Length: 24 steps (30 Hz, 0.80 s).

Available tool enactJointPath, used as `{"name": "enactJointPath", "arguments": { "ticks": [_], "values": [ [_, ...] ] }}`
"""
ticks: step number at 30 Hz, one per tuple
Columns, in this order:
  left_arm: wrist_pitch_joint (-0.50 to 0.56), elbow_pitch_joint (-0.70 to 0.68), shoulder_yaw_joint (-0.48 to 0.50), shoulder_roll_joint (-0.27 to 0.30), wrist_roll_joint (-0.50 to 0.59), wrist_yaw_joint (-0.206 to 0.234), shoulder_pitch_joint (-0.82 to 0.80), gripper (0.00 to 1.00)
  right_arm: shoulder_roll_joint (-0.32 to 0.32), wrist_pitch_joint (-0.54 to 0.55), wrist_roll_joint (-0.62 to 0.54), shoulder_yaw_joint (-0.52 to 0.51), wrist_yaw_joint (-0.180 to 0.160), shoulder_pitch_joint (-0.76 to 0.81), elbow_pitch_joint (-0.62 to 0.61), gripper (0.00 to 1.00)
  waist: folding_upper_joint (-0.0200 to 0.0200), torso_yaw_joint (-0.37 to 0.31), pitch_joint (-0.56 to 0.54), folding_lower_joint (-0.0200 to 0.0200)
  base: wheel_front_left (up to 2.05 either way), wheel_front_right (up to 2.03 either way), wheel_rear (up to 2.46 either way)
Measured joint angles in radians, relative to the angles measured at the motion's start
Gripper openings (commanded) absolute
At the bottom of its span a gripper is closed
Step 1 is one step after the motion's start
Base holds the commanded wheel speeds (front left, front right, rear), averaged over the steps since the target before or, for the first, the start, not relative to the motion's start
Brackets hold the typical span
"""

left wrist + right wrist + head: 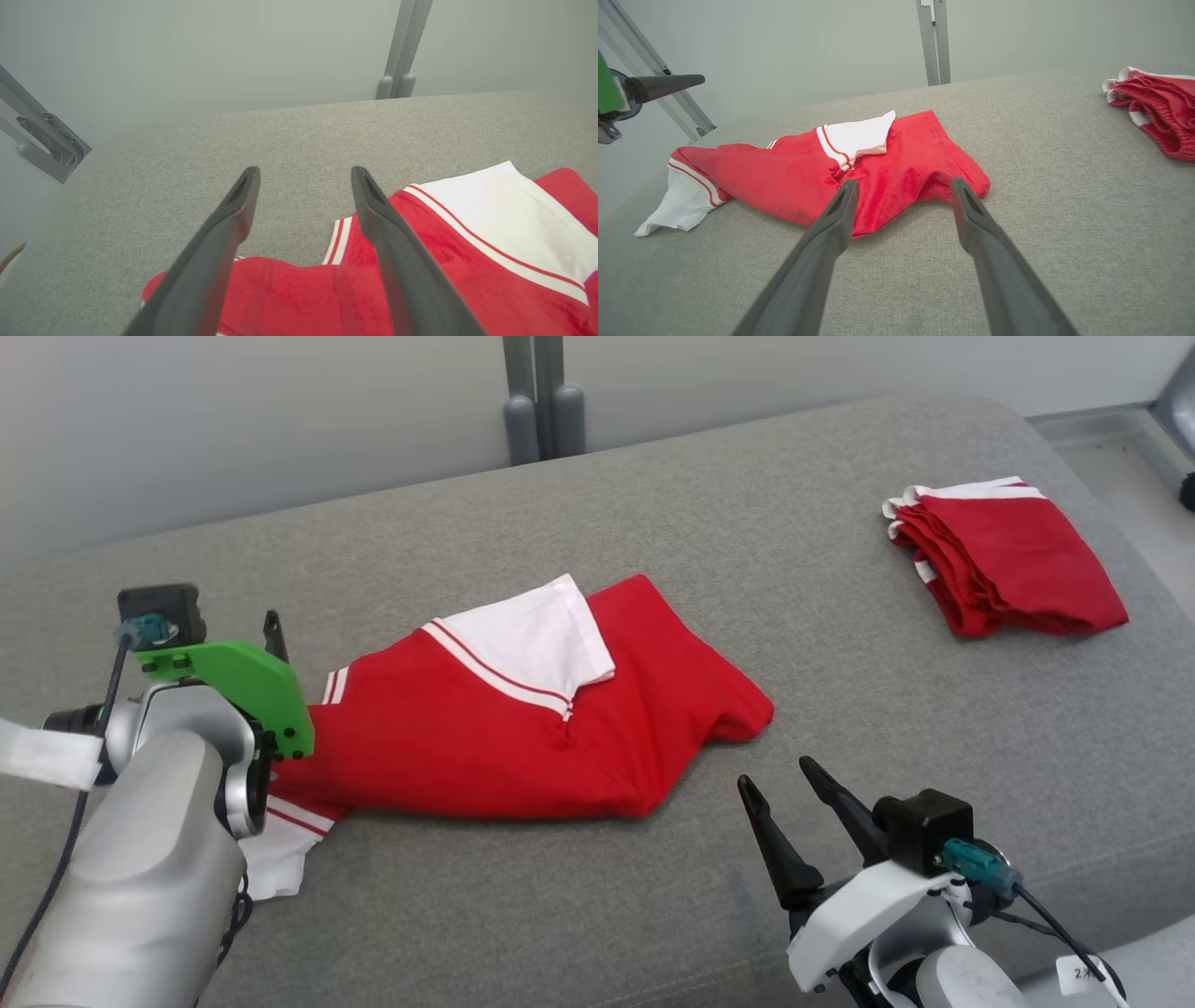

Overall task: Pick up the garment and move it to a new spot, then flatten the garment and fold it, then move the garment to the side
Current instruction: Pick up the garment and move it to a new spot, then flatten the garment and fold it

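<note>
The garment [485, 747] is a red shirt with white, red-striped sleeves, lying loosely folded in the middle of the grey cushion [747, 523]. One white sleeve is turned over on top and another sticks out at the lower left. My left gripper [303, 175] stands open just above the garment's [467, 280] left end, holding nothing; one of its fingertips [273, 627] shows above the green mount. My right gripper [776, 773] is open and empty, a short way off the garment's right corner. In the right wrist view the right gripper [904, 183] points at the garment [794, 177].
A second red and white garment [1008, 555], neatly folded, lies at the cushion's far right, also in the right wrist view [1157, 107]. Grey metal posts [544, 401] stand behind the cushion against a pale wall. Bare grey cushion lies all around the garment.
</note>
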Motion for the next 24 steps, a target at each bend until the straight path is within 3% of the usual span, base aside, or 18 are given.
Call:
{"name": "enactJointPath", "arguments": {
  "ticks": [12,20,24],
  "values": [
    [0.291,0.03,-0.129,0.016,0.062,-0.079,-0.134,1.0,-0.001,-0.032,0.009,-0.012,0.0,-0.023,0.004,1.0,0.0,-0.118,0.089,0.0,0.0,0.0,0.0],
    [0.356,0.043,-0.156,0.006,0.063,-0.092,-0.175,1.0,-0.001,-0.061,0.03,0.01,0.0,-0.046,0.019,1.0,0.0,-0.175,0.155,0.0,0.0,0.0,0.0],
    [0.375,0.057,-0.18,0.036,0.093,-0.082,-0.212,1.0,-0.001,-0.076,0.045,0.034,0.0,-0.068,0.029,1.0,0.0,-0.204,0.19,0.0,0.0,0.0,0.0]
  ]
}}
